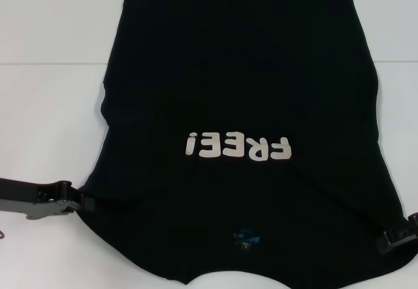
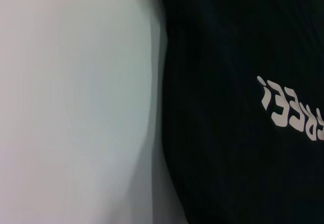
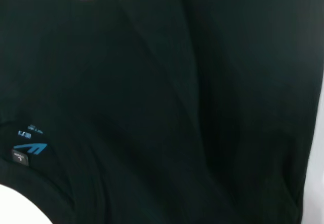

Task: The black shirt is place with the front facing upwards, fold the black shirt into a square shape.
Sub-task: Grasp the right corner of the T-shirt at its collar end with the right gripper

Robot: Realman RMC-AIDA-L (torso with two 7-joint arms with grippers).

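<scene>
Two hands sit at the black shirt [image 1: 238, 106]: the left hand [image 1: 83, 203] at eight o'clock on its edge, the right hand [image 1: 398, 237] at four o'clock. I cannot tell whether either has closed on cloth. The shirt lies front-up across the white worktop [image 1: 46, 119], sleeves seemingly tucked in already, collar nearest the robot. Folding lengthwise into a square appears to remain.
</scene>
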